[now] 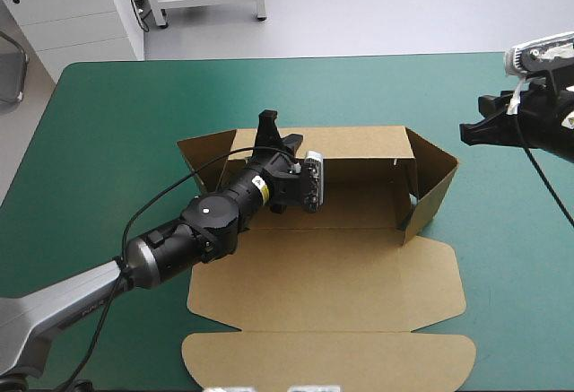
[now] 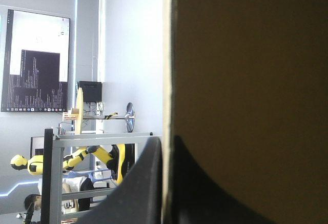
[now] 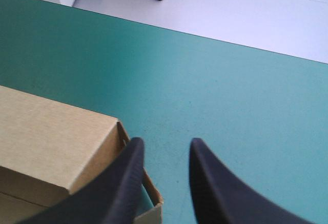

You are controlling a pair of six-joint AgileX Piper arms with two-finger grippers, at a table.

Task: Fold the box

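Brown board makes up the box (image 1: pixel 341 266), which lies in the middle of the table's teal-green cover (image 1: pixel 99 141). Its far wall (image 1: pixel 359 143) and right wall (image 1: pixel 437 181) stand raised, a short flap (image 1: pixel 202 154) angles out at the far left corner, and the rest of the sheet lies flat toward the near edge.

In the high view, the left gripper (image 1: pixel 267 125) reaches in from the near left and sits at the top edge of the far wall, toward its left end. How tightly it holds cannot be read from there. The left wrist view settles it: the two black fingers (image 2: pixel 136 188) are all but closed, with the pale edge of the board running up between them. They are pinching the wall, whose brown face fills one side of that view.

The right gripper (image 1: pixel 466 132) hangs above bare cover to the right of the box, apart from it. The high view shows it only as a dark shape, while the right wrist view shows its fingers (image 3: pixel 128 172) standing apart with a narrow gap and nothing between them. That view also shows a raised corner of the box just beside one finger — and, past the fingertips, only the cover out to the table's far edge.
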